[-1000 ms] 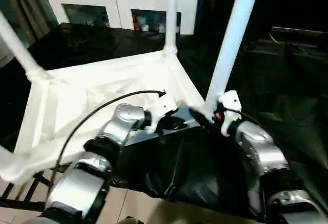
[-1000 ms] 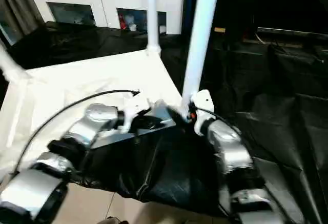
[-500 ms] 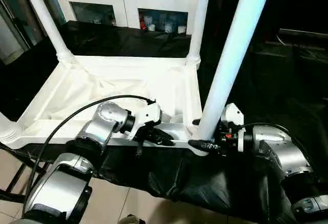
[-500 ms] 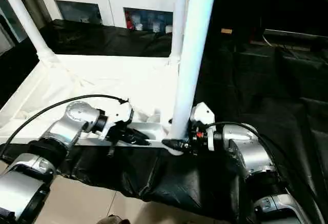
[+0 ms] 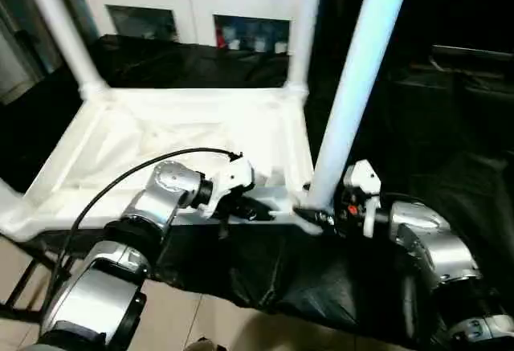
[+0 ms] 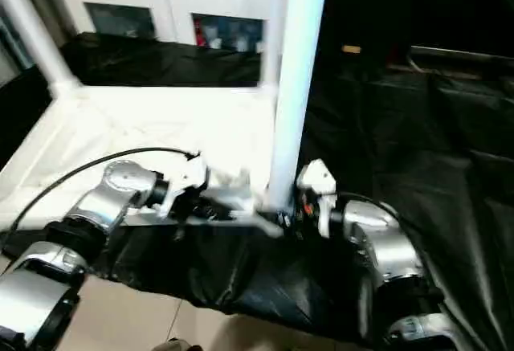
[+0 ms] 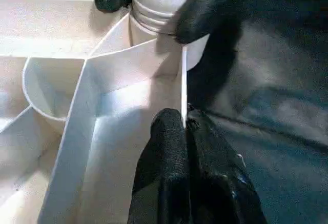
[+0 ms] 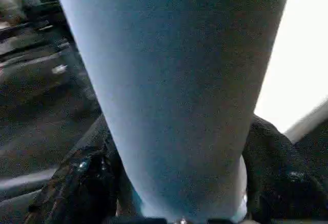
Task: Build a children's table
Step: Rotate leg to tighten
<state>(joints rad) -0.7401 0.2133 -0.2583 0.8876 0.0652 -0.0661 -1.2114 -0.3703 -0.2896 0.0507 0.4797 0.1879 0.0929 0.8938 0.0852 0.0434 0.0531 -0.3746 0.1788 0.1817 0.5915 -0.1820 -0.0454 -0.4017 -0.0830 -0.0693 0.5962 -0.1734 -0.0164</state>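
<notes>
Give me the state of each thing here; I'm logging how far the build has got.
Tabletop: upside down on the black work table.
Near leg: upright in its corner socket.
Far legs: upright in sockets.
Left gripper: fingers pinched on the tabletop's rim.
Right gripper: fingers around the near leg's base.

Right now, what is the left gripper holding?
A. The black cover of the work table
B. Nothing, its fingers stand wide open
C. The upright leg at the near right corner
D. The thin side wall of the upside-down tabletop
D. In the left wrist view the left gripper is pinched shut on the thin side wall of the tabletop, close to the corner socket; the near right leg stands between the right gripper's fingers.
</notes>
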